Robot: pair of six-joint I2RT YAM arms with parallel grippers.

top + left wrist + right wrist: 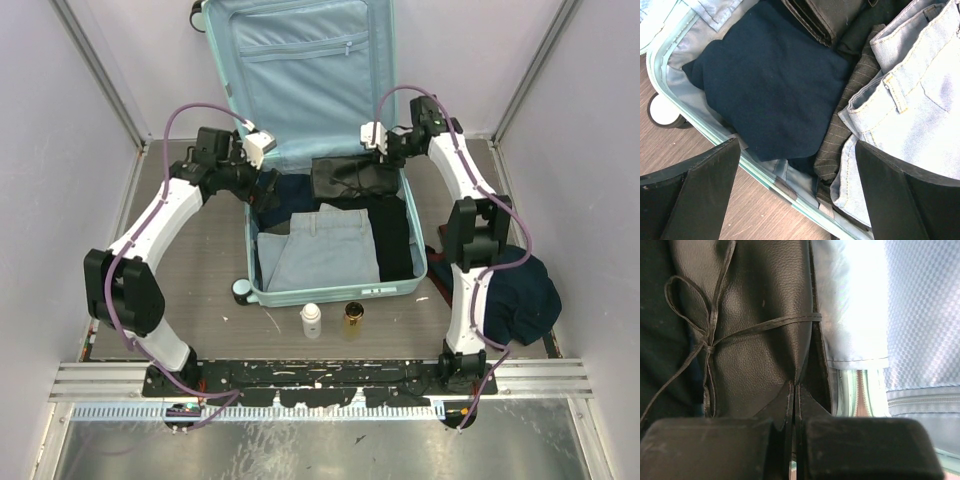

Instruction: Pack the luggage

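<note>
Lying open mid-counter (200, 270), the pale mint-blue ribbed hard-shell suitcase (330, 292) has its lid propped upright at the back. Its tray holds one folded pair of light denim jeans (320, 255), one navy cloth (775, 85) and one black leather pouch tied with a cord (760, 315). Two small bottles stand just in front of the suitcase, one white (312, 320) and one amber (353, 320). The left hand (796, 150) hangs spread over the navy cloth. The right hand (793, 390) is pressed together at the pouch's edge.
</note>
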